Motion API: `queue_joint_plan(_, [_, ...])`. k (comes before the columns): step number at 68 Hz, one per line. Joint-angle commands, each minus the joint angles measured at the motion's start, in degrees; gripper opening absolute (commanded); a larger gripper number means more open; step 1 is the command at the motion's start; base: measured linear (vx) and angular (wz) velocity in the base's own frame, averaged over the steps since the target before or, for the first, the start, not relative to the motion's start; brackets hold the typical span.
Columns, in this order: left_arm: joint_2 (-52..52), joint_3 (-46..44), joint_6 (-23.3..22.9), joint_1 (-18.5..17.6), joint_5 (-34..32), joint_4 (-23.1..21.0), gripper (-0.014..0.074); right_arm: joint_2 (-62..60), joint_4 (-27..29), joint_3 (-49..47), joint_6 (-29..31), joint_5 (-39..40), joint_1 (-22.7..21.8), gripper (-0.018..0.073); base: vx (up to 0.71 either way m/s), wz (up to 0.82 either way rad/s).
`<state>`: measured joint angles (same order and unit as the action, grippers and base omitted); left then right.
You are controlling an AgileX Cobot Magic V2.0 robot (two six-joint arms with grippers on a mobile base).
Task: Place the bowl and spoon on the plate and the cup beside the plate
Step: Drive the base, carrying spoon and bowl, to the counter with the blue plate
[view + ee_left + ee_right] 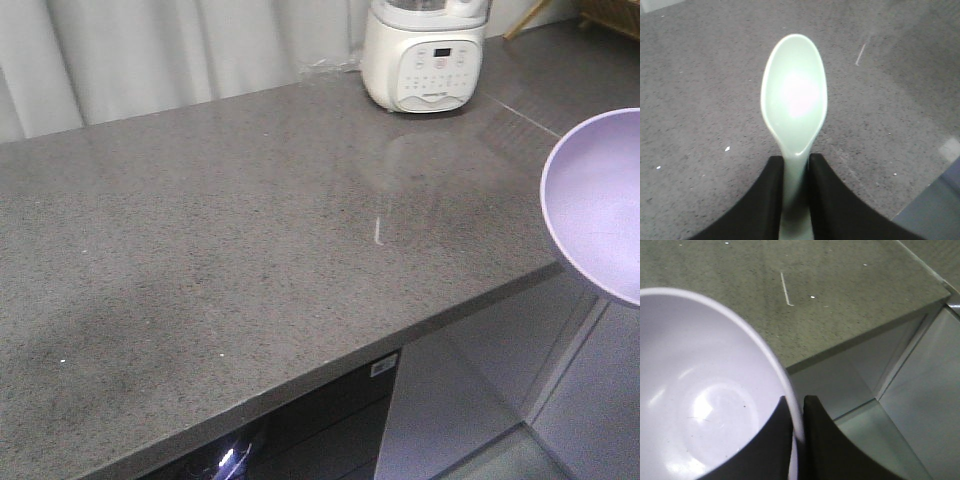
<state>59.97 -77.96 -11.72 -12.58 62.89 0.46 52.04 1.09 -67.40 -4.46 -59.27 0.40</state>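
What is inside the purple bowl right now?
Nothing shows inside the bowl, just its bare, shiny bottom. The right gripper, clamped on the rim, covers a small patch of inner wall, and the picture edge cuts off the rest.

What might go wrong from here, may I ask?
The right pincer holds the round lilac plastic bowl only by its rim, over the edge of the grey speckled countertop; a slip could drop it floorward. The left pincer pinches the pale mint-green plastic spoon by its handle; it may twist.
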Motion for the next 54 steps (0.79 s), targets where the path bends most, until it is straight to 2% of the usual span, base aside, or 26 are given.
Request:
queue_joint_plan(1, [-0.9, -1.6, 0.1, -0.3, -3.1, -0.5, -0.0006, -0.3, 0.0, -1.5, 0.1, 3.7, -0.2, -0.0006, -0.06, -0.5])
queue_joint_plan(54, [-0.9, -1.6, 0.1, -0.3, -3.1, -0.5, -0.0006, -0.3, 0.0, -1.5, 0.1, 3.7, -0.2, -0.0006, -0.04, -0.47])
